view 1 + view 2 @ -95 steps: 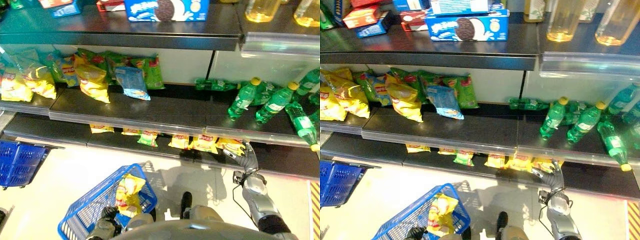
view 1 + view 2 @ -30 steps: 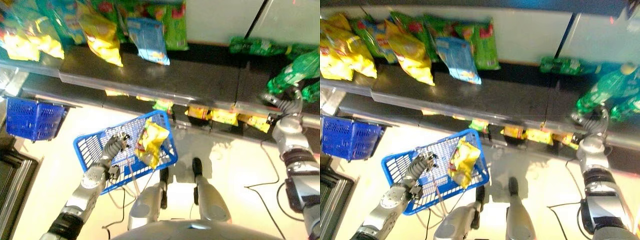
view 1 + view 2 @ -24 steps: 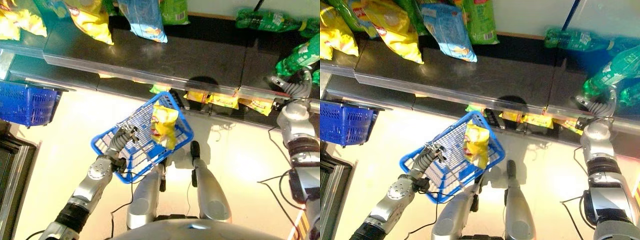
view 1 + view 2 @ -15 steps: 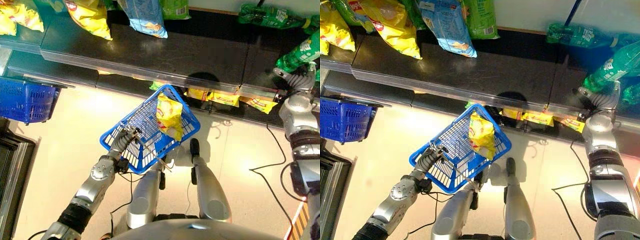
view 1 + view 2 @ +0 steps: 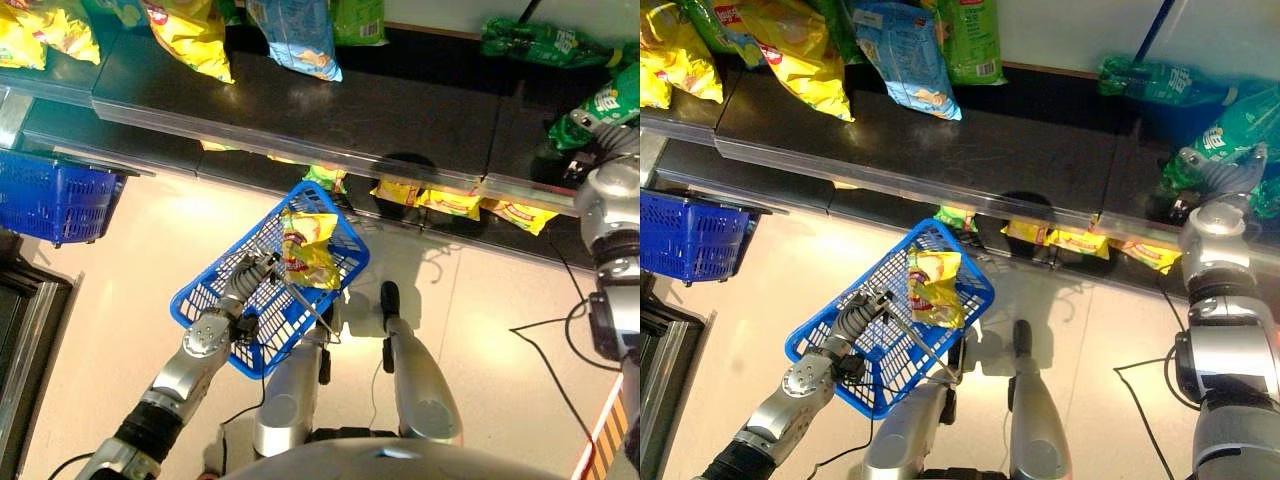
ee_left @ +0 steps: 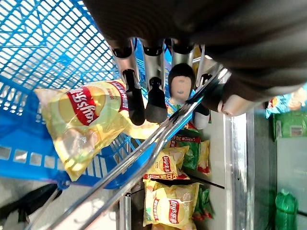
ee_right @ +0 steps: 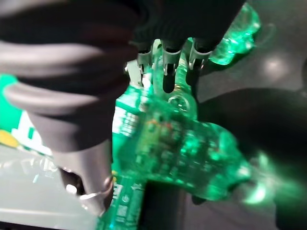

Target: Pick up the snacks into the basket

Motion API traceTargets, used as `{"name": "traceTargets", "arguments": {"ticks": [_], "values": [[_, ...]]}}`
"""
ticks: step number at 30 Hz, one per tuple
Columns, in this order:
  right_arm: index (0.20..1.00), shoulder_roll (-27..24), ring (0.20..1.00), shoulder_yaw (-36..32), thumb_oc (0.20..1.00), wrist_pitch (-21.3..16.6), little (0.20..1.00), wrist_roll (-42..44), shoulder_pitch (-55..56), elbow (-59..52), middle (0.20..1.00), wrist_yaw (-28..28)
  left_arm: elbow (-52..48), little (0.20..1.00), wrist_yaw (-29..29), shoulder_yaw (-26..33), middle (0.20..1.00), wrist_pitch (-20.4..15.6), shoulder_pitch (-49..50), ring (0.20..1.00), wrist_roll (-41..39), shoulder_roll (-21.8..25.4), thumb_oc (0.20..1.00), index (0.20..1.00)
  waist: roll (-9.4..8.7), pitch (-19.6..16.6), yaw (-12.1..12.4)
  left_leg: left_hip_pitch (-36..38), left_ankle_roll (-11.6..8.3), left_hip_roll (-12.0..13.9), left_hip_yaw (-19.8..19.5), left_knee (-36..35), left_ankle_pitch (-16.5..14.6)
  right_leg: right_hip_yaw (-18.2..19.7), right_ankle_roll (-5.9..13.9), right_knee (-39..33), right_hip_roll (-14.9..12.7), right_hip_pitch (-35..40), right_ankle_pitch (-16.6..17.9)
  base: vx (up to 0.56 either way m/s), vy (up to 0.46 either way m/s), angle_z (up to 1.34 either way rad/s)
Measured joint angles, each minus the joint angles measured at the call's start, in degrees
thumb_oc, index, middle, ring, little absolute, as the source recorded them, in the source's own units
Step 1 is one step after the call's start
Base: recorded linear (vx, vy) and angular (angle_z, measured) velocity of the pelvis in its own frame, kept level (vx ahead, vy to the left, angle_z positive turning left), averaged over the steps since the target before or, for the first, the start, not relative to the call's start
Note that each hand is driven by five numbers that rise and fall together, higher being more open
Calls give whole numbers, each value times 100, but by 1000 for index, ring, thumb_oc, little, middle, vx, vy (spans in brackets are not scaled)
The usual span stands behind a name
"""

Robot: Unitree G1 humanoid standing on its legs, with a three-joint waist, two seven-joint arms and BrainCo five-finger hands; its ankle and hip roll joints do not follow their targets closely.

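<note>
My left hand point(image 5: 243, 287) is shut on the metal handle point(image 6: 158, 143) of a blue wire basket point(image 5: 225, 315), which hangs tilted over the floor in front of the shelves. A yellow chip bag point(image 5: 308, 250) lies inside it, also seen as the chip bag point(image 6: 86, 124) past my fingers. Small yellow and green snack packs point(image 5: 440, 200) line the bottom shelf just beyond the basket. Larger yellow, blue and green snack bags point(image 5: 295, 40) lie on the middle shelf. My right hand point(image 5: 1212, 170) is up at the middle shelf's right end, fingers relaxed against a green bottle point(image 7: 182, 143).
Several green bottles point(image 5: 540, 40) lie on the middle shelf at the right. A second blue basket point(image 5: 55, 195) stands on the floor at the left, under the shelf's clear front rail point(image 5: 300, 140). Pale floor lies open between the shelves and me.
The basket has risen with the chip bag still in it. My right hand has risen from the bottom shelf's edge to the green bottles.
</note>
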Motion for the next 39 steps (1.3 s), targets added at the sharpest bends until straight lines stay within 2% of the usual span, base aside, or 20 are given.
{"name": "traceTargets", "arguments": {"ticks": [4,5,6,7,13,18,22,29,32,35,36,39], "values": [[1000,-19,1000,122,1000,34,1000,174,-238,181,1000,105,-4,200,0,-2,200,0,42,200,-22,0,200,200,2,-1,-2,11,-21,0,-68,-85,97,-62,0,-2,-8,-2,0,-8,-37,7],[937,-18,937,121,937,32,937,230,-238,179,937,140,-5,200,-1,-2,200,0,43,200,-26,0,200,200,3,-2,4,7,-27,2,-98,-102,113,-85,-1,-1,-9,-5,-1,-6,-55,13],[391,-18,391,118,391,31,391,399,-238,179,391,211,-5,200,-5,-2,200,0,36,200,-33,0,200,200,3,-2,2,-1,-34,3,-127,-111,123,-118,-3,-3,-10,-5,-2,0,-36,11],[200,-20,200,117,200,28,200,469,-238,187,200,252,-6,200,-14,-2,200,0,53,200,-39,1,200,200,6,-3,13,-3,-37,6,-140,-122,136,-136,-4,-2,-13,-5,-3,7,-44,12],[200,-92,200,107,200,-8,200,673,-291,355,200,394,-19,200,-105,-3,200,0,109,200,-91,12,200,200,56,-33,19,-12,-97,16,-330,-285,232,-320,-49,1,-29,-22,-35,28,-36,15],[200,-115,200,107,200,-45,200,812,-291,357,200,506,-91,200,-217,-5,200,0,127,200,-176,4,200,200,214,-114,35,-8,-95,29,-453,-306,261,-442,-78,4,-31,22,-55,25,-21,12],[200,-153,200,105,200,-73,200,897,-291,376,200,608,-238,200,-220,-7,200,-1,105,200,-244,-6,200,200,339,-193,151,-5,-107,35,-494,-304,297,-487,-87,2,-30,41,-61,3,0,5],[200,-102,200,-2,200,-88,200,1385,-103,315,200,711,-234,200,-214,-2,200,0,148,200,-256,-36,200,200,384,-222,191,65,-140,42,-656,-308,322,-652,-111,0,-40,179,-94,22,7,12],[200,138,200,-281,200,-189,200,1624,591,-464,200,684,-232,200,-191,59,200,0,190,200,-318,-143,200,200,389,-226,185,181,-154,45,-740,-320,313,-707,-106,-1,-41,324,-153,41,-7,12],[200,661,200,-569,200,-329,200,1687,1711,-1980,200,640,-235,200,-190,328,200,1,252,200,-456,-420,200,200,405,-239,173,303,-189,77,-772,-371,280,-760,-125,8,-30,437,-204,49,-34,8],[200,1008,200,-992,200,-352,200,1658,2447,-3083,200,595,-243,200,-205,637,200,8,261,200,-493,-617,200,200,414,-245,216,308,-200,92,-796,-377,274,-818,-143,0,-23,461,-222,83,-78,12],[200,1533,200,-954,200,-546,200,1380,3614,-4504,200,702,-241,200,-79,1146,200,0,211,200,-700,-877,200,200,407,-246,209,429,-208,123,-843,-367,267,-856,-175,-8,5,625,-258,39,-43,13]]}}
